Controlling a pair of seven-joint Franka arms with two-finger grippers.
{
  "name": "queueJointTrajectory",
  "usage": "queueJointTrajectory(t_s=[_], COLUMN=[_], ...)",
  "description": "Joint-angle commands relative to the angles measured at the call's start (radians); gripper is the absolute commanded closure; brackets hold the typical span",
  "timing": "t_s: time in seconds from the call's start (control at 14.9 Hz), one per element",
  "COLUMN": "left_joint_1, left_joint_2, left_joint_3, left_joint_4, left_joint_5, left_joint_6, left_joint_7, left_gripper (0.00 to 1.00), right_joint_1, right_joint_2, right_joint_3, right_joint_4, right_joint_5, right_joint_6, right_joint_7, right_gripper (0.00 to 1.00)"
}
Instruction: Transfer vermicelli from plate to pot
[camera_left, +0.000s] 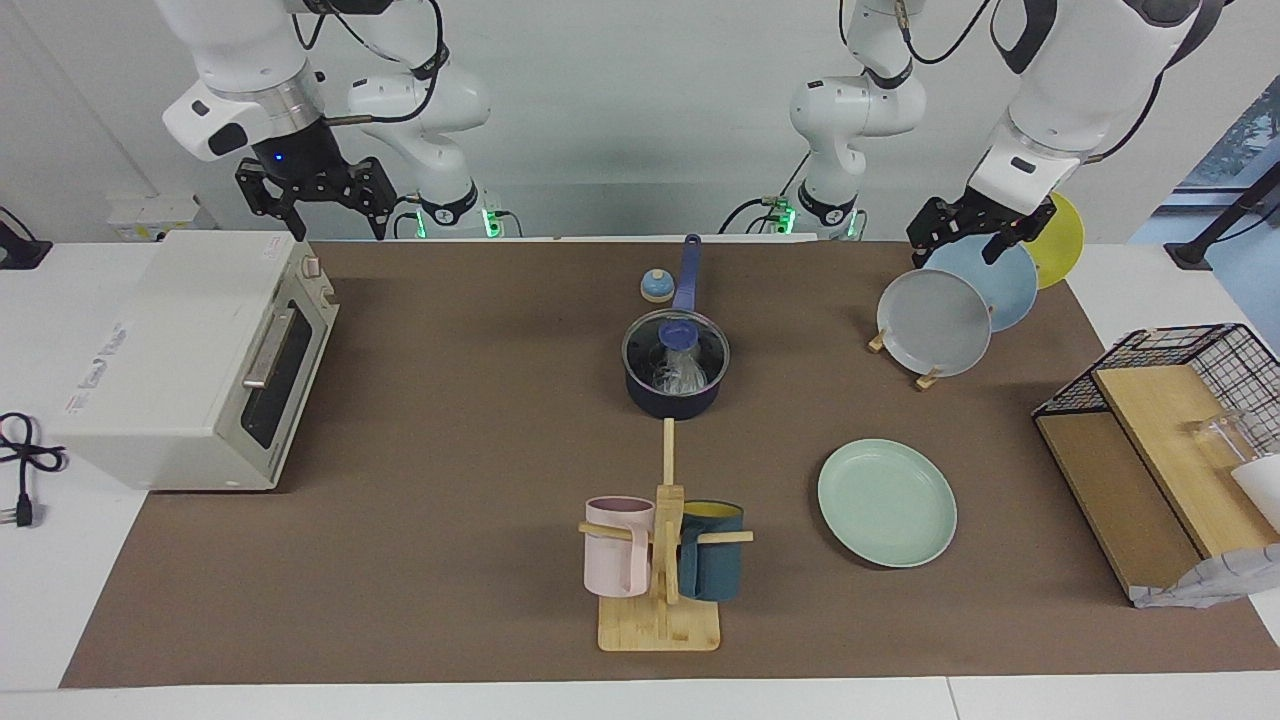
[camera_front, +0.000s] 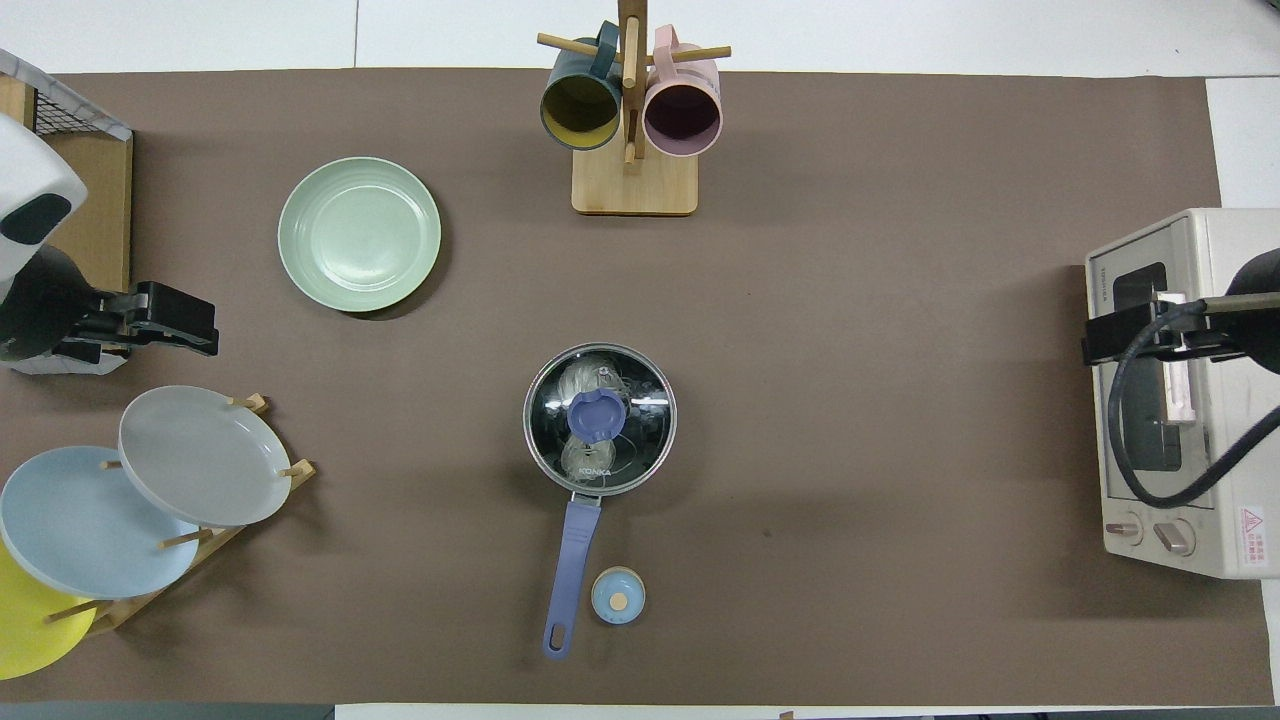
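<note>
The dark navy pot (camera_left: 672, 402) stands mid-table with its long blue handle (camera_front: 570, 570) pointing toward the robots. A glass lid with a blue knob (camera_left: 678, 330) sits on it. The vermicelli (camera_left: 684, 375) lies inside the pot and shows through the lid in the overhead view (camera_front: 592, 376). The mint-green plate (camera_left: 886, 502) is bare, farther from the robots than the pot, toward the left arm's end (camera_front: 359, 234). My left gripper (camera_left: 955, 245) is open and empty, in the air over the plate rack. My right gripper (camera_left: 335, 222) is open and empty over the toaster oven.
A wooden rack (camera_left: 930, 378) holds grey (camera_left: 932, 322), light-blue and yellow plates. A mug tree (camera_left: 668, 560) holds a pink and a teal mug. A toaster oven (camera_left: 190, 370) stands at the right arm's end. A small blue round object (camera_left: 656, 286) lies beside the handle. A wire basket (camera_left: 1190, 350) with boards stands at the left arm's end.
</note>
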Motion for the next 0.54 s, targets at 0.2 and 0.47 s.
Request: queueJointTrajectory(t_s=[0.2, 0.47], left_joint_1=[0.009, 0.009], left_joint_2=[-0.008, -0.008], left_joint_3=[-0.005, -0.005], left_joint_4=[-0.009, -0.009], left_joint_5=[0.012, 0.012], left_joint_6=[0.0, 0.0], left_joint_7=[0.002, 0.002], left_gripper=[0.0, 0.0], right_joint_1=[-0.005, -0.006], right_joint_2=[-0.025, -0.025], right_joint_3=[0.0, -0.001], right_joint_4=[-0.041, -0.037], right_joint_5=[0.021, 0.022], right_joint_6=[0.006, 0.002], right_joint_7=[-0.007, -0.011], right_gripper=[0.0, 0.0])
